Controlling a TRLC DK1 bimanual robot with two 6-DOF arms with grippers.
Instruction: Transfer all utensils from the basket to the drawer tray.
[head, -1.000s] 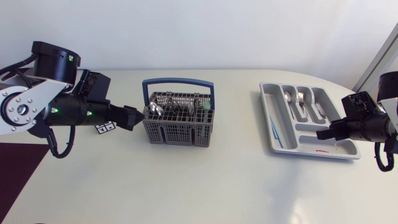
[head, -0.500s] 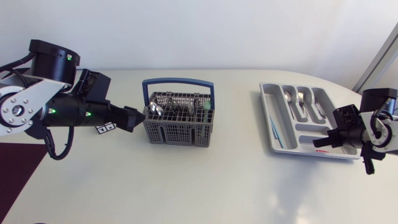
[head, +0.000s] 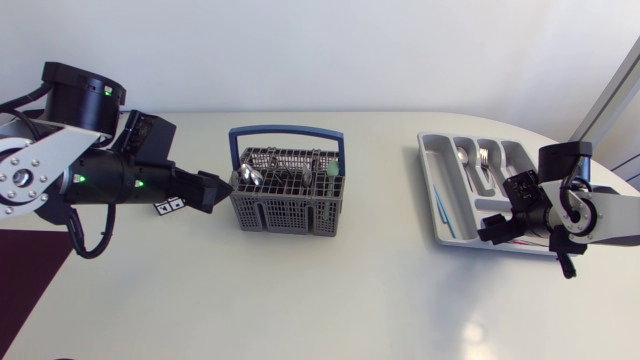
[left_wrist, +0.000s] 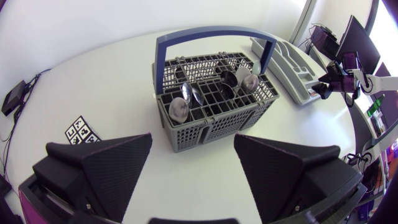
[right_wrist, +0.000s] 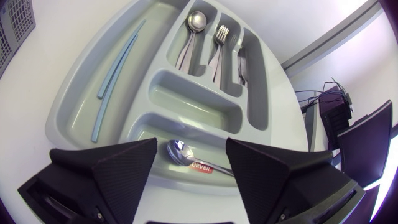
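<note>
The basket (head: 285, 212) is arched over by 1 blue handle (head: 287, 130), with open room left on both sides of the bar, and its side wall is faced closely by the left gripper (head: 225, 186). A bare stretch of table (head: 385, 230) is left between basket and tray (head: 432, 165), whose near end is overhung by the right gripper (head: 488, 231).

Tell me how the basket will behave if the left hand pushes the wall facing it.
The basket looks like a light plastic grid on a smooth table, so it would probably slide easily. Spoons stand upright inside, heads up, so a push near the rim might tip it. The open left hand is close beside its wall; a low push seems safer.
</note>
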